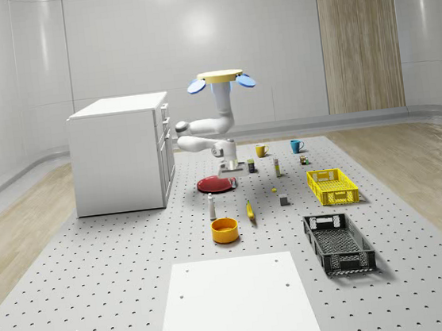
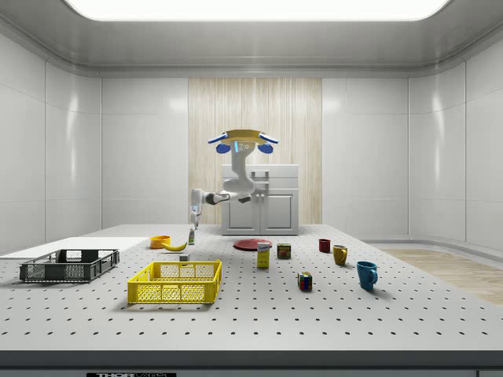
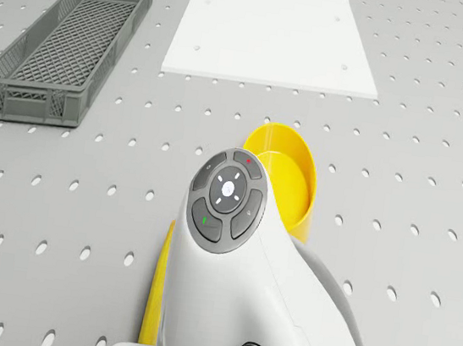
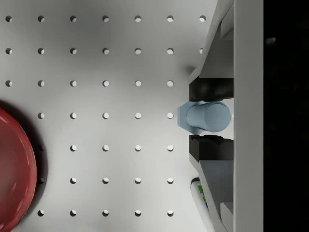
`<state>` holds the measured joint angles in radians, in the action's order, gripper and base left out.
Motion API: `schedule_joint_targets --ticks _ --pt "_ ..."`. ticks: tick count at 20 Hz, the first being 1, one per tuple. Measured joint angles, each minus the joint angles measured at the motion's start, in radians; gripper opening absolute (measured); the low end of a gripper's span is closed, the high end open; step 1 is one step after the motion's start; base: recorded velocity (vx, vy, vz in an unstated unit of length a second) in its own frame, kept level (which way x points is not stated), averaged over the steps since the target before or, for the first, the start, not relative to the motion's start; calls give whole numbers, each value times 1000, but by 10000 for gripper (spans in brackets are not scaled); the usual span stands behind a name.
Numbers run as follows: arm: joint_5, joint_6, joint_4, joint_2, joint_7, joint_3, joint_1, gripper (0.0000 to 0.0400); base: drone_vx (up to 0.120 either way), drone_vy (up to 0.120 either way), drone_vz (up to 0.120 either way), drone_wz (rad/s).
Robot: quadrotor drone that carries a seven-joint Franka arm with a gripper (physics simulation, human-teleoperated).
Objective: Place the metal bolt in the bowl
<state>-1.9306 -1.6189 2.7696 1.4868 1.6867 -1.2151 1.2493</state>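
The metal bolt [image 4: 202, 117], a pale blue-grey cylinder with a hex head, sits between the two black pads [image 4: 210, 90] of my gripper [image 4: 209, 118], which is shut on it above the perforated table. In the whole-scene view the gripper [image 1: 229, 165] hangs just in front of the red plate [image 1: 216, 184], some way behind the orange-yellow bowl [image 1: 224, 230]. The drone [image 1: 222, 80] hovers above the table beside the white cabinet [image 1: 122, 153], its arm bent down. In the drone view the bowl [image 3: 289, 174] lies just beyond the arm's wrist [image 3: 228, 198]. In the side view the gripper [image 2: 194, 217] hangs above the table, to the right of the bowl [image 2: 159, 241].
The red plate's rim [image 4: 17, 169] lies close beside the gripper. A banana [image 1: 250, 211] and a small bottle [image 1: 211, 206] lie between plate and bowl. A yellow crate [image 1: 333, 185], a dark crate [image 1: 339, 242], mugs [image 1: 296, 146] and a white sheet [image 1: 237, 303] are also on the table.
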Motion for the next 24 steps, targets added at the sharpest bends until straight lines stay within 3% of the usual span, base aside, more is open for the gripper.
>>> schedule_joint_targets --ticks 7,12,24 --pt "1 -2 0 2 1 0 1 100 120 0 0 0" --pt "2 -3 0 4 1 0 1 100 120 -104 0 0" --pt "3 -6 0 7 2 -1 3 100 120 0 0 0"
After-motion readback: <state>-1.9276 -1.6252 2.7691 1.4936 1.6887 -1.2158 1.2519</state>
